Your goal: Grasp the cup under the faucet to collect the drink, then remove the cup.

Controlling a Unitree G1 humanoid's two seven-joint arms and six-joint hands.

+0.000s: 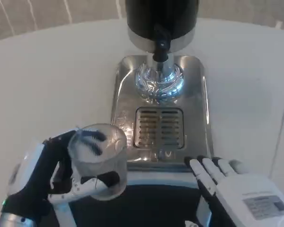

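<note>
Two hands are showing at the near edge of the dispenser's steel base (pixel 199 90), and only one is working: your left hand (pixel 42 177) is gripping a clear plastic cup (pixel 98 158), fingers wrapped round its wall, thumb pressing at the bottom. The cup is sitting low and to the left of the slotted drip grille (pixel 159 127), near the base's front left corner, well short of the black faucet (pixel 161 45) on the dark drum above. Your right hand (pixel 236 189) is hovering open at the front right edge, fingers stretched toward the grille and holding nothing.

You are risking a missed pour if the cup stays this far off the spout line; drink would be landing on the steel plate instead. Squeezing harder would probably be buckling that thin wall, and a tilted rim on withdrawal could be spilling whatever has gone in.

The cup looks empty, though glare and the fingers seen through its wall are making a shallow fill impossible to rule out. The grille appears dry.
</note>
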